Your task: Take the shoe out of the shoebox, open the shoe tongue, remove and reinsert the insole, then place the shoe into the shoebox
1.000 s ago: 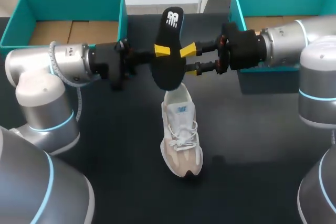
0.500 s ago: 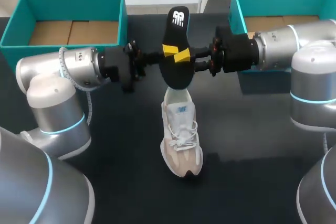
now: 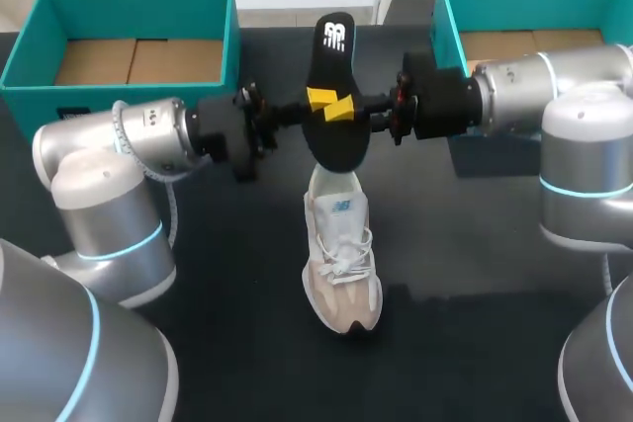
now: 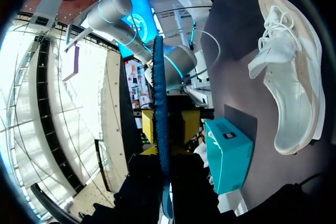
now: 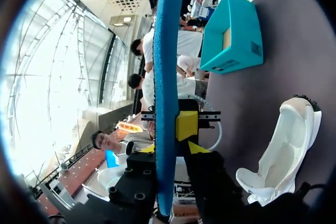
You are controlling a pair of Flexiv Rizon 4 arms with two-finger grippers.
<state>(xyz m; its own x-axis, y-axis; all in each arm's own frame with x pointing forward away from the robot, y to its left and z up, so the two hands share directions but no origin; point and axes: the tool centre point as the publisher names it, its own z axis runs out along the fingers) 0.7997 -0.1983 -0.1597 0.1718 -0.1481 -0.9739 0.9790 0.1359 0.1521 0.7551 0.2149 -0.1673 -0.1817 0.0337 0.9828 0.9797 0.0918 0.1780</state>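
Pinching the insole [image 3: 336,140] with both left gripper [image 3: 317,99] and right gripper [image 3: 344,109], you're likely mid-reinsert; next, guide it into the shoe [image 3: 341,254] just below them.

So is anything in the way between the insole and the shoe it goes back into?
Nothing visible. The insole, pinched by the left gripper and the right gripper, hangs over the heel end of the shoe, with no object between them.
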